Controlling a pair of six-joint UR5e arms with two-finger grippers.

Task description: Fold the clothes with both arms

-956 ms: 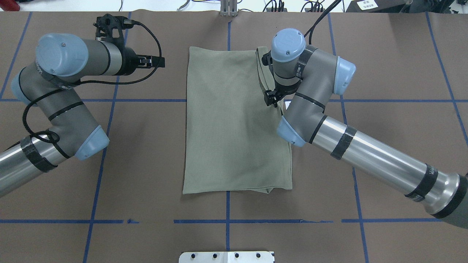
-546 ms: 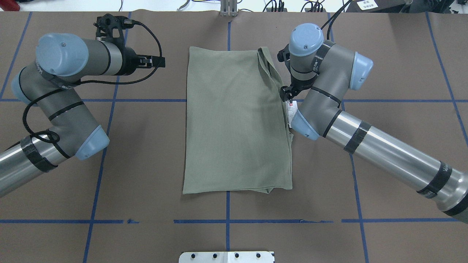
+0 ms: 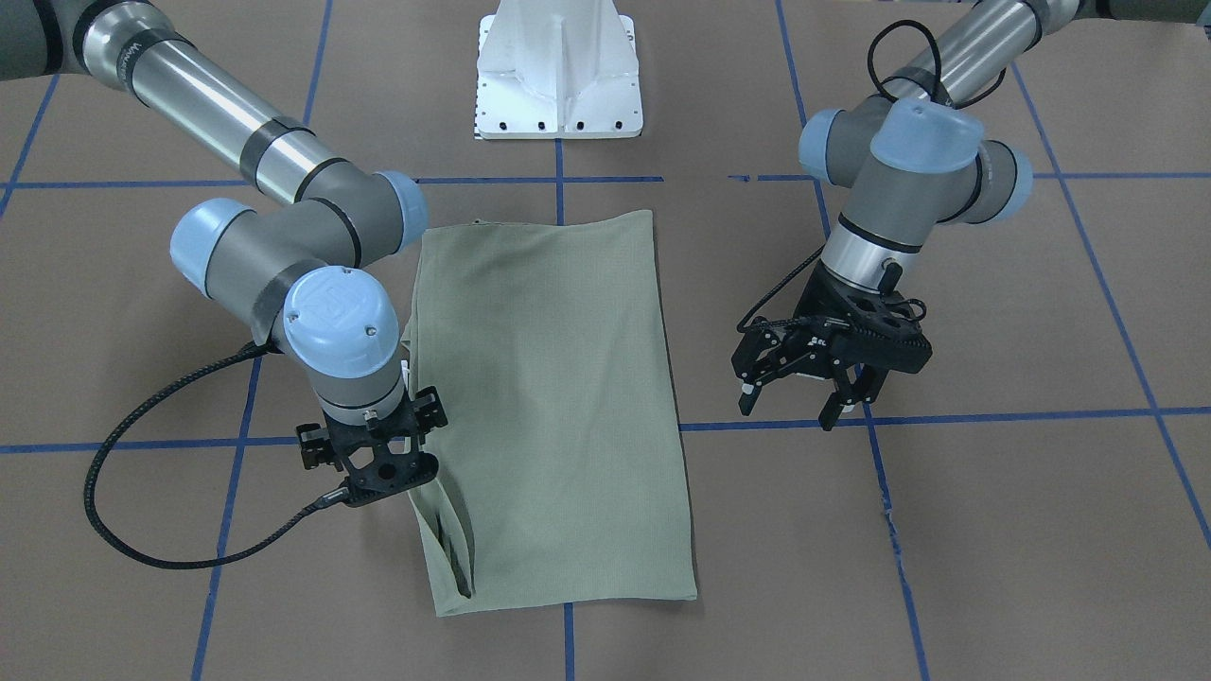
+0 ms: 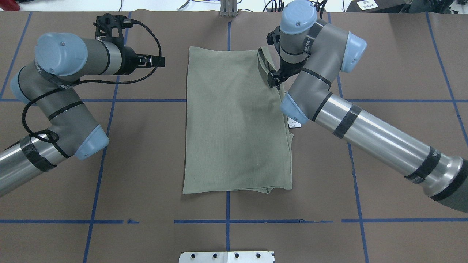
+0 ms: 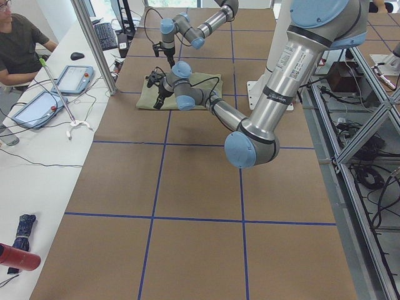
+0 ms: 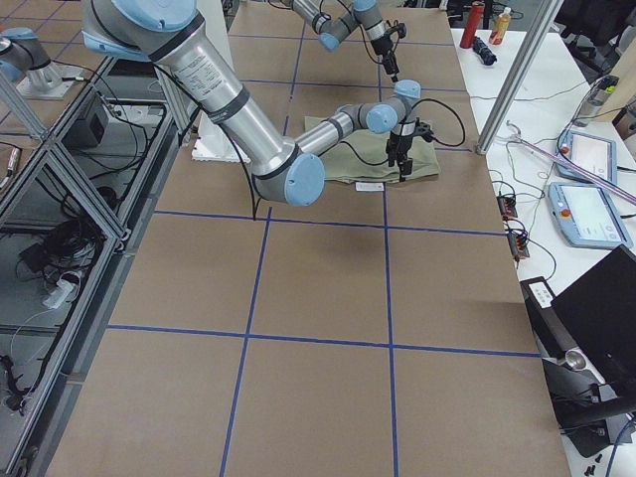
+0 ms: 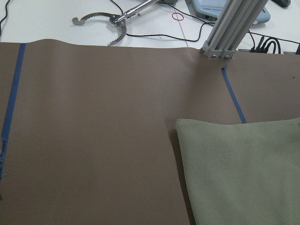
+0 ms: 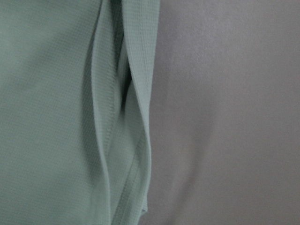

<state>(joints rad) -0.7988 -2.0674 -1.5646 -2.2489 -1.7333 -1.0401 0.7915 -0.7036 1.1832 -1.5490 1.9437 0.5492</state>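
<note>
Reading the table [image 4: 146,164] as a clock from behind the robot, twelve at the far edge, the sage-green shirt [image 4: 234,124] lies flat at the centre, folded into a tall rectangle. Its layered edges bunch loosely along the three o'clock side. The left gripper [image 3: 790,411] hangs over bare brown covering at about ten o'clock from the shirt, well apart from it. Its fingers are spread wide and there is nothing between them. The right gripper [image 4: 273,80] points down at the shirt's edge near one o'clock. Its wrist camera shows only folds of cloth against the table, but the gripper is wide open and holds no cloth. The right arm [image 4: 365,128] comes in from four o'clock. Its blue elbow cap sits over the shirt's three o'clock edge and hides most of the white hang tag [image 4: 294,125] poking out there. The left arm [image 4: 62,109] folds back on itself at nine o'clock, its black cable looping beside it. Blue tape lines [image 4: 256,221] divide the covering into squares. The white pedestal base [image 3: 558,71] stands at six o'clock, an aluminium post [image 7: 229,28] at twelve. Beyond the far edge is a white bench where a person [image 5: 19,44] sits near two tablets [image 5: 76,78] and a grabber tool [image 7: 112,23].
</note>
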